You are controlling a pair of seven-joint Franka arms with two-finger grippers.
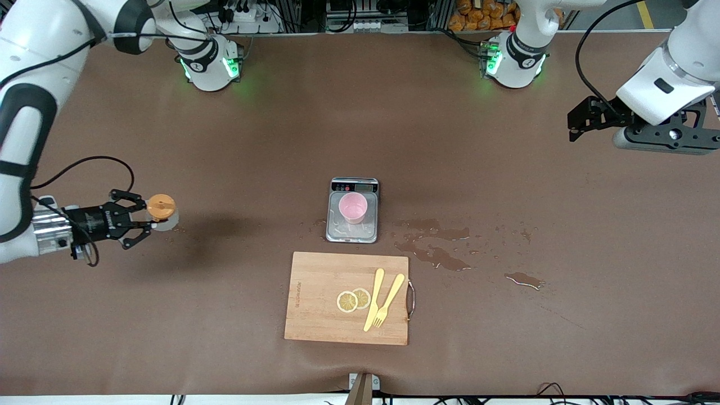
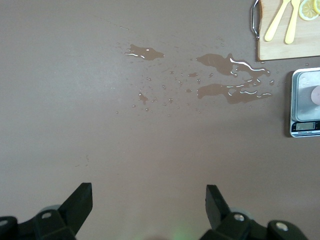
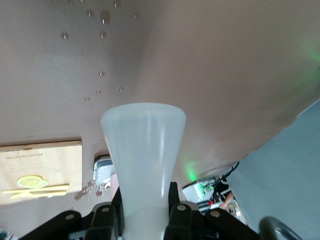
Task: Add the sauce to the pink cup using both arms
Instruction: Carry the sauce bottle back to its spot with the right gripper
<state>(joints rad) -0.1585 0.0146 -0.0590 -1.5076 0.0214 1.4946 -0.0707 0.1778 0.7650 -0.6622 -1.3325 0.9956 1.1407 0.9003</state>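
Table [image 1: 225, 140]: brown cover, with both arm bases along its edge farthest from the front camera.
Right arm [image 1: 22, 140]: reaches out over the right arm's end of the table, gripper raised and tilted downward.
Left arm [image 1: 669, 73]: waits raised over the left arm's end of the table, well apart from everything on it.
Cutting board [image 1: 320, 298]: pale wood with a metal handle on the side toward the left arm's end; nearer to the front camera than the scale.
Scale [image 1: 352, 233]: small kitchen scale with a steel plate, mid-table, its display on the edge away from the front camera.
Spill [image 1: 433, 253]: wet patches and droplets on the cover, beside the scale toward the left arm's end; drops also lie on the steel plate.
Right gripper [image 1: 147, 217]: clamped on the sauce bottle, over bare table well apart from the scale.
Left gripper [image 2: 149, 200]: released, fingers spread wide, nothing between them, bare cover below.
Sauce bottle [image 1: 161, 212]: translucent body with an orange cap, gripped at the narrow part of its body; in the right wrist view its wide end [image 3: 143, 145] points away from the gripper.
Pink cup [image 1: 353, 207]: upright on the scale's plate, mouth open upward.
Knife and fork [image 1: 382, 299]: yellow, side by side on the board.
Lemon slices [image 1: 353, 300]: two, overlapping, on the board just beside the knife.
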